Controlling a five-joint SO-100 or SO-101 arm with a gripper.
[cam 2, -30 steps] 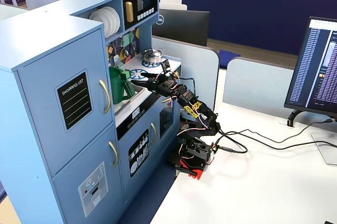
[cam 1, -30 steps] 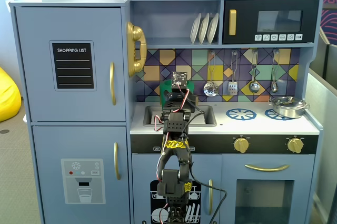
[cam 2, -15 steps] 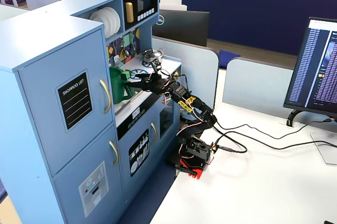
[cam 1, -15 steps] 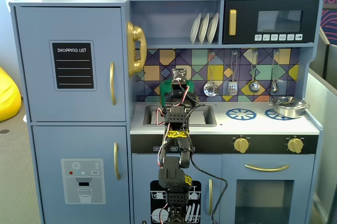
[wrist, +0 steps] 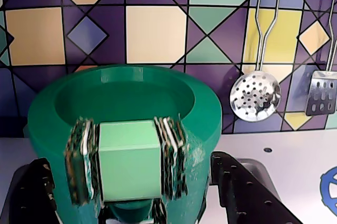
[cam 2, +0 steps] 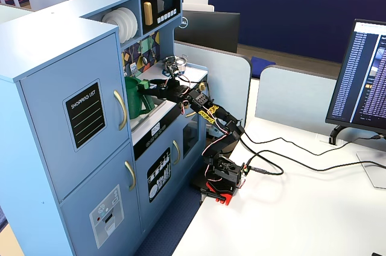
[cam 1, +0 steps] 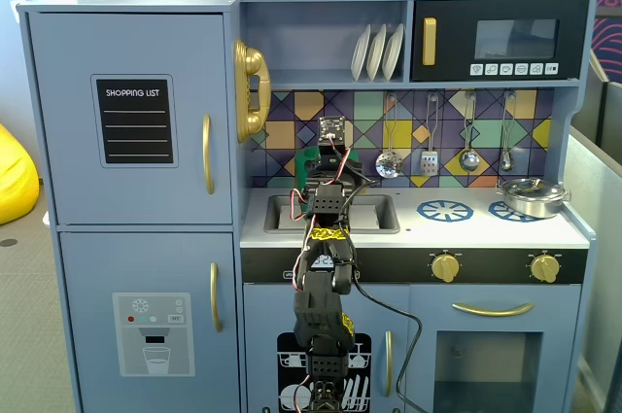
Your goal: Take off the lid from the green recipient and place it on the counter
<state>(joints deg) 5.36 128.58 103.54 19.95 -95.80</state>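
I've got the claw (wrist: 129, 203) spread wide around the green recipient (wrist: 126, 145), fingers either side, not pinching. It stands by the sink; I can't make out the lid.

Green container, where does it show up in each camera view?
Wrist view: the container fills the lower left and centre.
In a fixed view: left of centre, beside the fridge.
In a fixed view: partly visible, behind the arm.
Shared landmark: the tiled backsplash.
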